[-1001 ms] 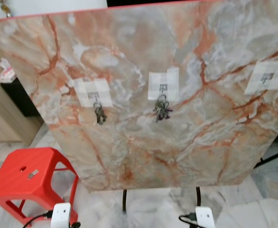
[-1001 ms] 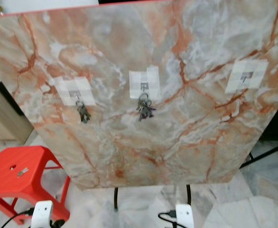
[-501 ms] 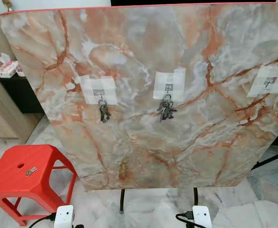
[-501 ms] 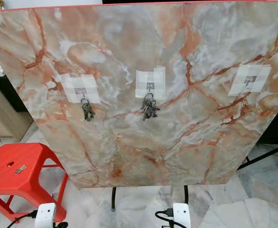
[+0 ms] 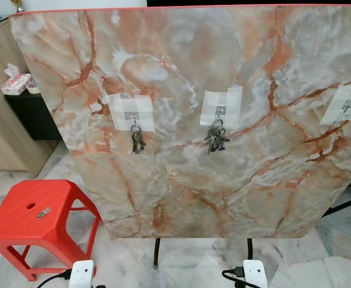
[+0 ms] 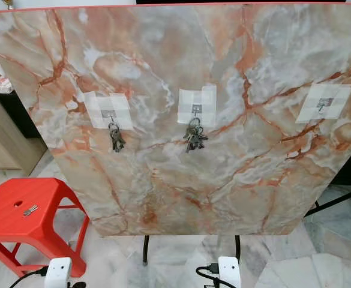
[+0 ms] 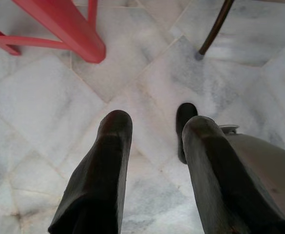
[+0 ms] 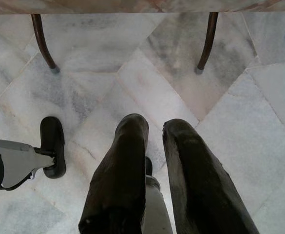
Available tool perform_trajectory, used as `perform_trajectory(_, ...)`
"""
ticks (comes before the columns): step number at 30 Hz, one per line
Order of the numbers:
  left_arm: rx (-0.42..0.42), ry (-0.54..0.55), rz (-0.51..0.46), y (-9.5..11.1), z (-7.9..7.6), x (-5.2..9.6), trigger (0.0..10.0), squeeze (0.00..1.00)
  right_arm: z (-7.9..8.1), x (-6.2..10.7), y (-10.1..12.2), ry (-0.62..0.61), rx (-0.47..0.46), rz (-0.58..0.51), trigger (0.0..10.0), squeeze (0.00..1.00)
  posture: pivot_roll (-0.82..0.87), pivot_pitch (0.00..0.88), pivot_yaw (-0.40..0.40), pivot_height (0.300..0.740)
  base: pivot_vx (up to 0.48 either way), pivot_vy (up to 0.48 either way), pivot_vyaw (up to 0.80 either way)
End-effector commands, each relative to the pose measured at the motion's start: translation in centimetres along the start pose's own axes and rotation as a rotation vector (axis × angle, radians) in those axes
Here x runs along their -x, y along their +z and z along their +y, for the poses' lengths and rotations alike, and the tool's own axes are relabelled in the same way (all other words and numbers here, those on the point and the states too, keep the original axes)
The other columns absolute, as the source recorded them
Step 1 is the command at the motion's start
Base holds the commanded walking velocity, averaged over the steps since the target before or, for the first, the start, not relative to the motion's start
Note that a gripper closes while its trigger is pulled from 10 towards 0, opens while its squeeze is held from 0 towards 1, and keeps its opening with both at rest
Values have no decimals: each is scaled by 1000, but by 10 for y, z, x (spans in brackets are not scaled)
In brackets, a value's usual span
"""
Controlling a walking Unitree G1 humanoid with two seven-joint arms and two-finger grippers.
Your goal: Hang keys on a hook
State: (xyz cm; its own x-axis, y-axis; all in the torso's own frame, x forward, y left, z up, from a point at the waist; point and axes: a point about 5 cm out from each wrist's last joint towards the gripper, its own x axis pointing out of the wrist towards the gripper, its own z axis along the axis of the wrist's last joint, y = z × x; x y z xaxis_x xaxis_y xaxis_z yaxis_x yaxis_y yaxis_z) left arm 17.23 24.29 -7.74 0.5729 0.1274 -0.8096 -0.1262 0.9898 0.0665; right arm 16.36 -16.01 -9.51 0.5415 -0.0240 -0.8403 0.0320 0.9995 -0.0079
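A marble-patterned board point(image 5: 181, 180) stands on thin dark legs with three taped hooks across it. The hook at 9 o'clock point(image 5: 132, 115) carries a small bunch of keys point(image 5: 137, 141); the middle hook point(image 5: 221, 110) carries a bigger bunch point(image 5: 216, 140). The hook at 3 o'clock point(image 5: 347, 107) is bare. On the red stool point(image 5: 34, 221), at 8 o'clock from the board, lies a small metal thing point(image 5: 43, 212), probably a further key, though it is too small to be sure.

So two hooks look filled and one is left. If that piece is a key, picking it up and hanging it on the bare hook is what remains.

Both arms hang low. The left gripper point(image 7: 152, 146) points at the tiled floor point(image 7: 45, 112) near a stool leg, its fingers spread and holding nothing. The right gripper point(image 8: 154, 146) also faces the floor before the board's legs, fingers slightly parted, empty.

No brand, label or writing can be read anywhere.
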Motion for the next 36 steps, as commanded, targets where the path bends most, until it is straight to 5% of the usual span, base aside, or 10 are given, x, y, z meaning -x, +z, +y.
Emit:
perform_trajectory(1,11,10,15,-4,8,2,10000,0,0,0,-1,-1,-2,3,10000,0,13,0,15,740,0,0,0)
perform_trajectory(12,12,16,14,-3,16,3,10000,0,0,0,-1,-6,17,2,10000,0,15,0,16,740,0,0,170)
perform_trajectory(29,6,-20,13,0,-19,-3,10000,0,1,0,-1,-3,-5,1,10000,0,16,0,15,740,0,0,612)
perform_trajectory(36,4,-12,7,2,-9,-2,10000,0,0,0,-2,-3,-5,3,10000,0,15,0,16,740,0,0,0)
